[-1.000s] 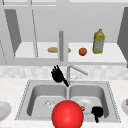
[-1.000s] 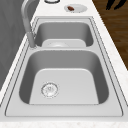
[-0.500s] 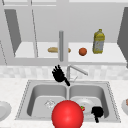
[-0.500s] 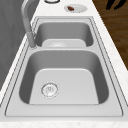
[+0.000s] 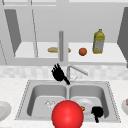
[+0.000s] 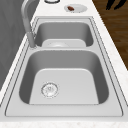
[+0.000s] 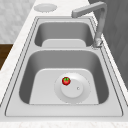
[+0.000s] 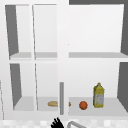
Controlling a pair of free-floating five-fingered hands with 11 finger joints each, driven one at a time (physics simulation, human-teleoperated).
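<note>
Little has shifted since the earlier frames: the left hand has risen slightly, the right hand hangs where it was. Largest is the double sink (image 5: 110,100), set in the middle of the white bench (image 5: 10,87), its faucet (image 5: 75,70) rising from the back rim at the divider. Behind it, an open wall cabinet (image 8: 62,57) has a bread roll (image 5: 53,49), an orange-red fruit (image 5: 82,51) and a yellow oil bottle (image 5: 98,41) along its bottom shelf. A big red ball (image 5: 67,115) sits at the sink's front edge in the front view, hiding part of both basins. A white plate (image 7: 72,88) lies in the right basin with a small strawberry (image 7: 66,80) on it, toward the divider side. Small plates rest on the bench at its left and right ends.

The left hand (image 5: 58,72) hovers by the faucet at the back rim, fingers spread and released. The right hand (image 5: 97,112) hangs over the right basin's front edge near the plate, fingers clenched on nothing.

Risk, as I judge it: a sweep of the left hand could knock the faucet; the right hand dropping could clip the plate rim and roll the strawberry off.

No label on the bottle is readable
</note>
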